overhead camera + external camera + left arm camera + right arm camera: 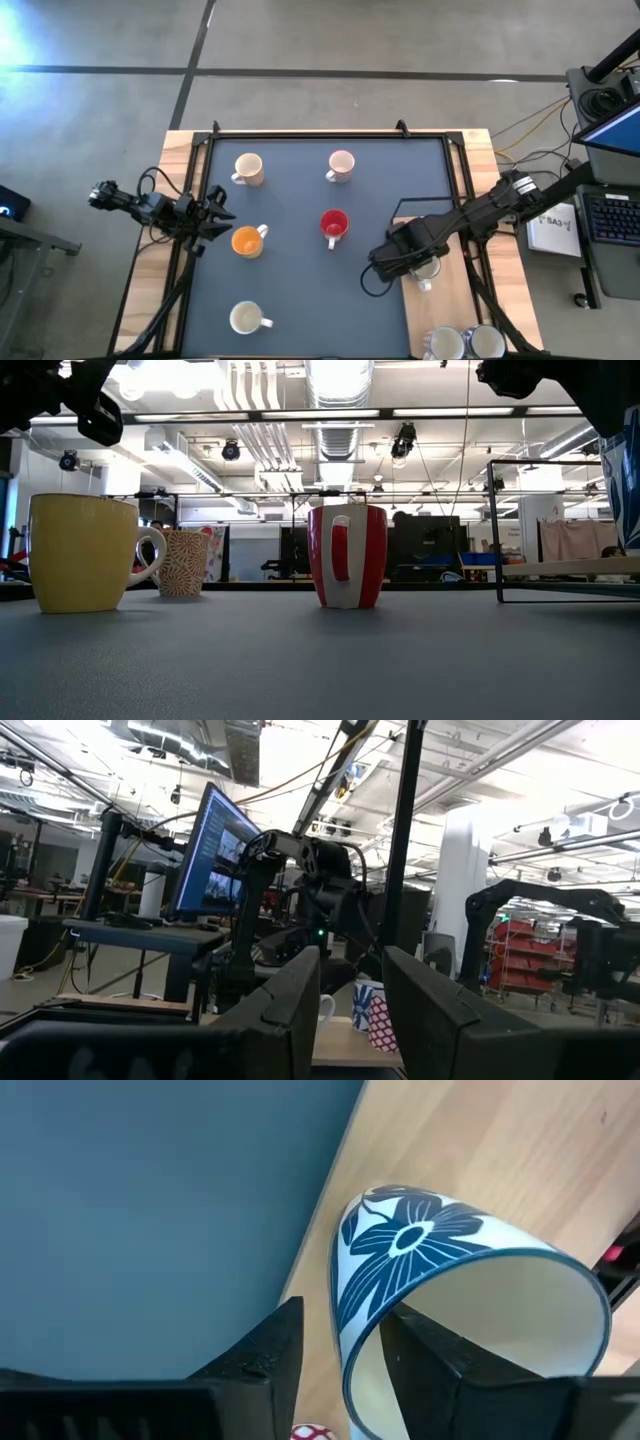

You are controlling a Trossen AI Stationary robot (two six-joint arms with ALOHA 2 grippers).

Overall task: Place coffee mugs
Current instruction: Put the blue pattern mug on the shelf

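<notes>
Now the right gripper's (340,1360) fingers straddle the rim of a white mug (450,1290) with blue flowers.

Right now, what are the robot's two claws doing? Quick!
Left gripper: open, holding nothing, beside the orange mug.
Right gripper: fingers astride the rim of the blue-flowered mug; a firm hold cannot be told.

Light comes from ceiling strip lights (340,412) overhead, bright, blown out in the low and left wrist views. From above the table mat (300,230) is evenly lit, soft short shadows under mugs. My left fingers (290,1010) are dark silhouettes, backlit. Blue-flower mug (440,1280) at my right fingers is sharp, slightly stretched near the edge.
</notes>
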